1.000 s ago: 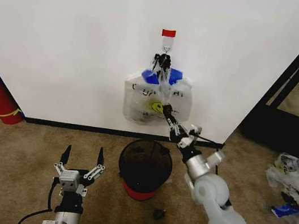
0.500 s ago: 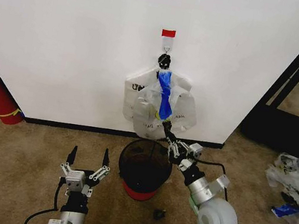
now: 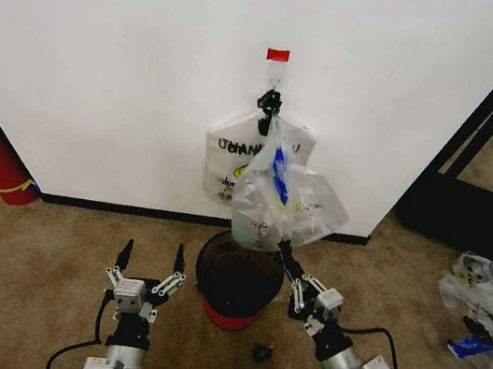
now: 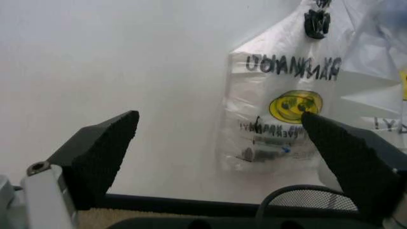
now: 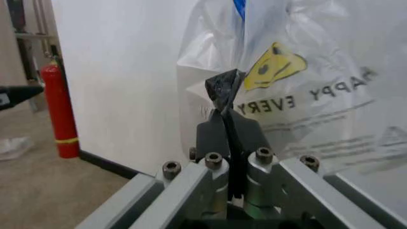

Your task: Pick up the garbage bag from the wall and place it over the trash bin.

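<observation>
Garbage bag (image 3: 284,200): crumpled, see-through white.

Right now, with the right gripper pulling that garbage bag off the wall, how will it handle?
Likely floppy: the garbage bag hangs in folds from the hook on the wall. Probably very light; the film is see-through. May slip, as only a thin pinch sits between the shut fingers.

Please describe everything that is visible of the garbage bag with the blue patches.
The garbage bag is thin, see-through white plastic with black lettering, a yellow smiley and a blue patch near its top. Its handles hang from a black clip under the hook on the wall. The right pincer, shut, pinches its lower edge and draws it away from the wall, above the trash bin. It hangs in front of a like bag.
</observation>
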You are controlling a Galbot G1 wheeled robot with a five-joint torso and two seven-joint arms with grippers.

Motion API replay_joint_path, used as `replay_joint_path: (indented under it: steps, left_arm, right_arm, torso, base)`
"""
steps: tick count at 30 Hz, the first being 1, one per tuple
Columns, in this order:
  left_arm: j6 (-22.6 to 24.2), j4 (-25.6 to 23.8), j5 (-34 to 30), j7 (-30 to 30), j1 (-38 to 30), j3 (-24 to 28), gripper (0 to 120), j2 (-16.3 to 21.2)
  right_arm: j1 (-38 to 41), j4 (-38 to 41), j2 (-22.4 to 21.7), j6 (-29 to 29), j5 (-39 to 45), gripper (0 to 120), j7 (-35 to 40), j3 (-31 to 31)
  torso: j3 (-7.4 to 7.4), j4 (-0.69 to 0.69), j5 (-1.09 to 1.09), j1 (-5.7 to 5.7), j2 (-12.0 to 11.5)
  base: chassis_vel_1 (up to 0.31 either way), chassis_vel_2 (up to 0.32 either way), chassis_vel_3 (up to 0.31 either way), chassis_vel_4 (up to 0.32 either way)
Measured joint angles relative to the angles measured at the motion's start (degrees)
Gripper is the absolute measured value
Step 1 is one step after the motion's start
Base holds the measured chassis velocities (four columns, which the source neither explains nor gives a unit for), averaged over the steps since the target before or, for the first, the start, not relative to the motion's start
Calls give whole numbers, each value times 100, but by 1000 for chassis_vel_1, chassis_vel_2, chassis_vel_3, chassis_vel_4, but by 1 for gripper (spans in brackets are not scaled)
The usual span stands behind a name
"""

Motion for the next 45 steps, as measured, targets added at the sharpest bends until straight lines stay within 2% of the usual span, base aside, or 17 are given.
replay_joint_path:
  steps: [8, 18, 40, 45]
  left_arm:
    - [4, 60, -87, -1, -96, 17, 100, 31]
    - [34, 124, -104, 2, -161, 54, 100, 43]
    - [64, 232, -98, 7, -223, 85, 100, -1]
    - [74, 243, -98, 7, -237, 97, 100, 0]
  right_arm:
    - [-660, -35, 364, 914, -641, 0, 157, 249]
    - [-1085, -260, 684, 1584, -918, 0, 144, 395]
    - [-1577, -608, 757, 2634, -1449, 0, -56, 515]
    - [-1524, -607, 762, 2564, -1457, 0, 56, 464]
  torso:
    - [0, -1, 0, 0, 0]
    - [0, -1, 0, 0, -1]
    - [0, -1, 0, 0, -1]
    - [0, -2, 0, 0, -1]
  base:
    - [0, 0, 0, 0]
    - [0, 0, 0, 0]
    - [0, 0, 0, 0]
    - [0, 0, 0, 0]
